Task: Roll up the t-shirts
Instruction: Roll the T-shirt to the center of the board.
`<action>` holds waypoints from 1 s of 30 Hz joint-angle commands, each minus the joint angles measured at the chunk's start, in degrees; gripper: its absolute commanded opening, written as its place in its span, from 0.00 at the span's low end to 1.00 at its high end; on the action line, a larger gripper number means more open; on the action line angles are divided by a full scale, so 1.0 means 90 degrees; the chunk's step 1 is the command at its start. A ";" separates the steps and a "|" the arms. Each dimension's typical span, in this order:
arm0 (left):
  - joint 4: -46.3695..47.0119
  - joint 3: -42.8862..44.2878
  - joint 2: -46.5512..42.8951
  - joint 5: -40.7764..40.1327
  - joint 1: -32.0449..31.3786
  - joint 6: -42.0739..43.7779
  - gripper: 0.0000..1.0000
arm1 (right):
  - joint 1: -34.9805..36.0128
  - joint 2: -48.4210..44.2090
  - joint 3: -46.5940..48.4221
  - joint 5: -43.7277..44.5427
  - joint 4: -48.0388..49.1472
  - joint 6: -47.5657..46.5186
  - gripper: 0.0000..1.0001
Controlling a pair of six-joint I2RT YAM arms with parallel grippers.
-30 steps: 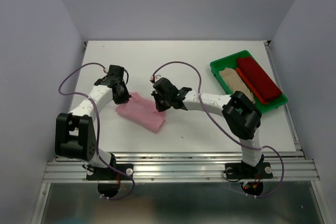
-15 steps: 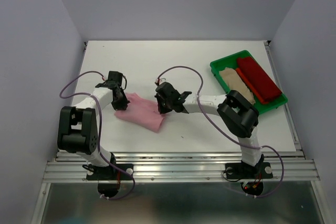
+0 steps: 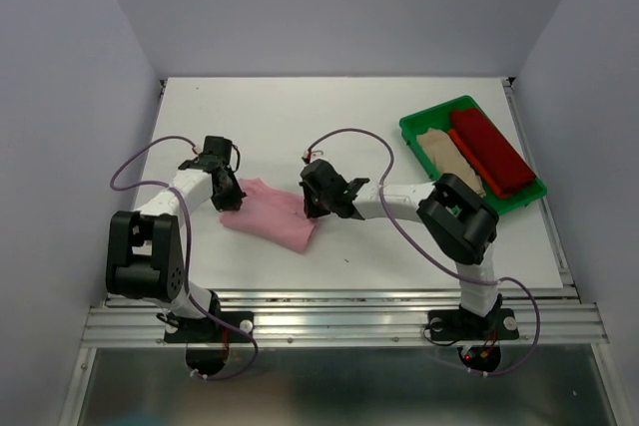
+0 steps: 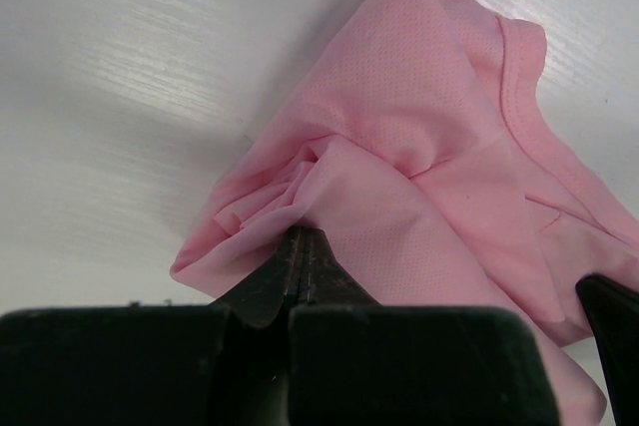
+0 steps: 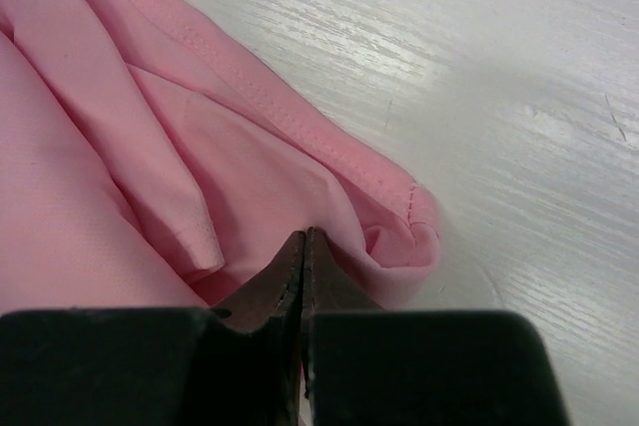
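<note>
Item: pink t-shirt (image 3: pixel 272 214), lying bunched on the bench (image 3: pixel 349 117) between the arms. Left hand (image 4: pixel 303 238) is pinching its gathered edge; right hand (image 5: pixel 305 236) is clenching a fold by the hem. Risk: with such tip-only grips, the thin cloth could be slipping free, or uneven pulling skewing the roll.

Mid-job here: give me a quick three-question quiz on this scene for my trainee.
1. True or false: the pink t-shirt lies inside the green tray.
2. What lies in the green tray? A) a dark red shirt and a beige shirt; B) only a blue towel; C) nothing.
3. Fill in: the left gripper and the right gripper are each ___ on the pink t-shirt.

Key: 1 false, it lies on the table; 2 A; 3 shut.
</note>
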 commanded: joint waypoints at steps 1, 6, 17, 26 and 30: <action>-0.0178 -0.0154 -0.0183 -0.0047 0.0036 -0.0027 0.00 | -0.0059 0.0056 -0.0308 0.0416 -0.0892 0.0192 0.01; -0.0051 -0.0144 -0.0095 0.0100 0.0026 -0.0037 0.00 | -0.0059 -0.0265 -0.0687 0.0309 -0.0991 0.0777 0.01; 0.0135 -0.0203 -0.0017 0.0442 -0.0091 -0.0086 0.00 | -0.0059 -0.0939 -0.1547 0.0650 -0.0864 0.1511 0.01; -0.0421 0.0967 -0.0319 0.0257 -0.0140 0.0187 0.00 | 0.0058 -0.1867 -0.1070 0.0670 -0.0883 0.0604 0.31; -0.0714 0.1408 -0.0465 0.0160 -0.0130 0.0256 0.00 | 0.0058 -0.2238 -0.0680 0.0884 -0.1243 0.0212 0.51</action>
